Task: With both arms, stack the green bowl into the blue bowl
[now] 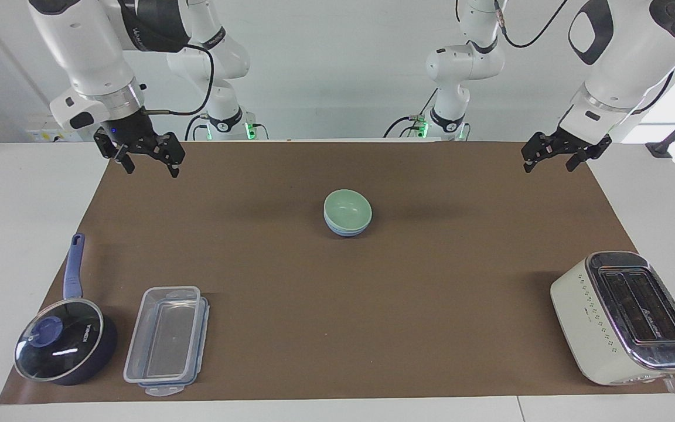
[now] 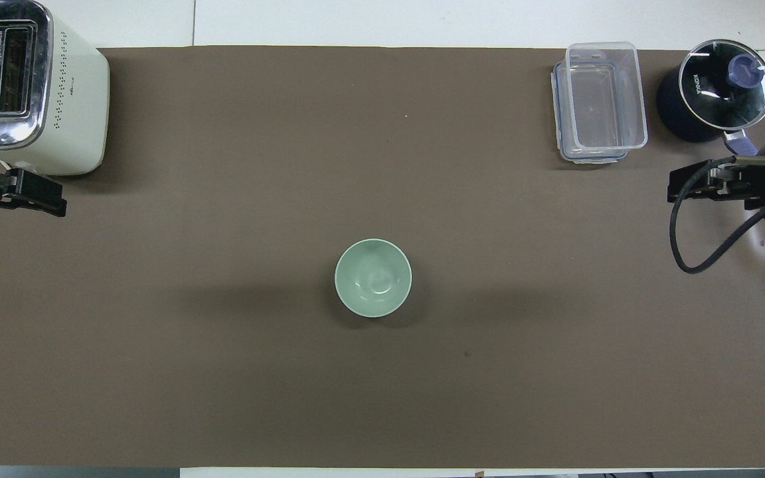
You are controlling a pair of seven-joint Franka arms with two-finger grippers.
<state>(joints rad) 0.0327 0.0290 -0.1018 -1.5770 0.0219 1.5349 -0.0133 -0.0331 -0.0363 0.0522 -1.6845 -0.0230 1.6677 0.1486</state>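
Observation:
The green bowl (image 1: 347,207) sits nested inside the blue bowl (image 1: 345,232) in the middle of the brown mat. Only the blue bowl's lower band shows under it. In the overhead view the green bowl (image 2: 373,277) hides the blue one. My right gripper (image 1: 151,168) is open and empty, raised over the mat's corner at the right arm's end; it also shows in the overhead view (image 2: 681,188). My left gripper (image 1: 548,167) is open and empty, raised over the mat's corner at the left arm's end, and waits there (image 2: 40,199).
A dark blue saucepan with a glass lid (image 1: 65,346) and a clear plastic container (image 1: 166,339) stand at the right arm's end, farther from the robots. A white toaster (image 1: 627,316) stands at the left arm's end, farther from the robots.

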